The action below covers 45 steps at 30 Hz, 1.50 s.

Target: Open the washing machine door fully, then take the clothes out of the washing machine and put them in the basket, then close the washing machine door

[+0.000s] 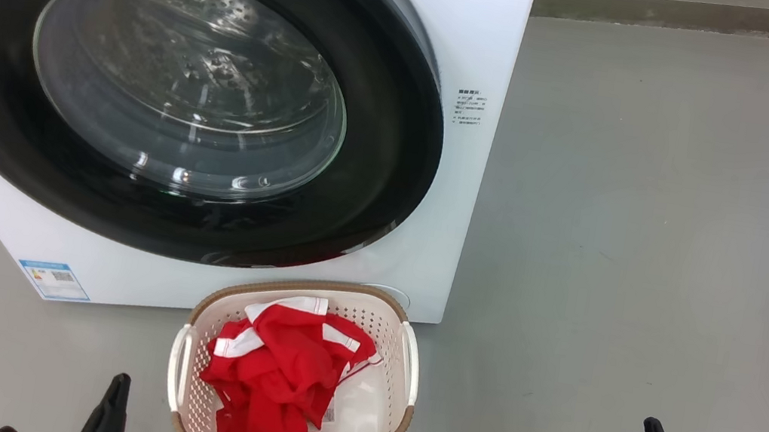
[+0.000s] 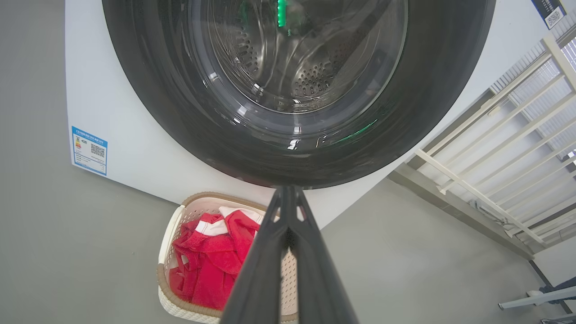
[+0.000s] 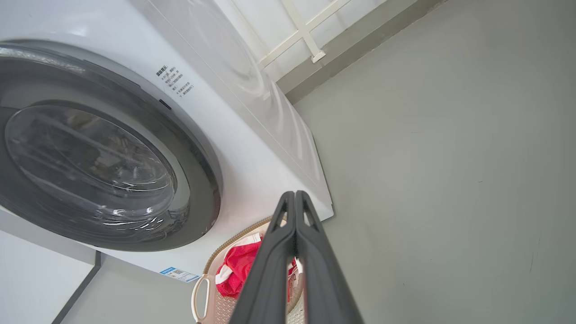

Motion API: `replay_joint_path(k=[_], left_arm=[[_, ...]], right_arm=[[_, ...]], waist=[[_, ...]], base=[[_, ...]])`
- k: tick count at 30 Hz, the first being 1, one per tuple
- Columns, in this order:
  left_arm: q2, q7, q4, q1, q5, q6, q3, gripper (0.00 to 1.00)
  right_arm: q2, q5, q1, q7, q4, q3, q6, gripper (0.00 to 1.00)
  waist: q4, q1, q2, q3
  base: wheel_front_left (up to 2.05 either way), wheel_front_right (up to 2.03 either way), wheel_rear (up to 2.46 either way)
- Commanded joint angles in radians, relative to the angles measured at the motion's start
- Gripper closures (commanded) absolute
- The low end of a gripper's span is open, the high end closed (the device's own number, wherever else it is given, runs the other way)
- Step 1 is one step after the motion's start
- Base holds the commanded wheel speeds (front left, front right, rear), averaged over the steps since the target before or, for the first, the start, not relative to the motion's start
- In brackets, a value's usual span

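Both left gripper [image 2: 288, 191] and right gripper [image 3: 294, 195] are pinched together, empty; left wrist view adds a white railing [image 2: 477, 196] beside the washing machine [image 2: 135, 148], red clothes [image 1: 277, 375] in basket [image 1: 302, 284].

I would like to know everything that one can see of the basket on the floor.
The basket is small, rounded-rectangular, of cream-white perforated plastic, with a brown rim and white loop handles at left and right. It stands upright on the grey floor, close before the white washing machine, below its closed door; whether they touch cannot be told. Red clothes with white bands lie inside, mostly toward its left, leaving a pale patch of bottom bare.
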Motion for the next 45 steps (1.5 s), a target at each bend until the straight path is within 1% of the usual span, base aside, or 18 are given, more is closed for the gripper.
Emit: replay_joint_path(k=[1,32,45], left_arm=[[0.009,0.004,-0.02,-0.043,-0.022,-0.002,0.016,1.0],[0.013,0.096,-0.008,-0.087,-0.355,-0.004,0.037,1.0],[0.014,0.13,-0.004,-0.104,-0.479,-0.005,0.045,1.0]], right_arm=[[-0.006,0.024,-0.042,0.003,-0.029,-0.006,0.0,1.0],[0.008,0.297,-0.086,0.098,-0.055,-0.047,-0.001,1.0],[0.013,0.398,-0.103,0.133,-0.064,-0.063,-0.001,1.0]], waist=[[0.0,-0.0002,0.0,0.0],[-0.013,-0.0002,0.0,-0.006],[-0.018,-0.0002,0.0,-0.009]], base=[[0.0,0.0,0.0],[0.0,0.0,0.0],[0.0,0.0,0.0]])
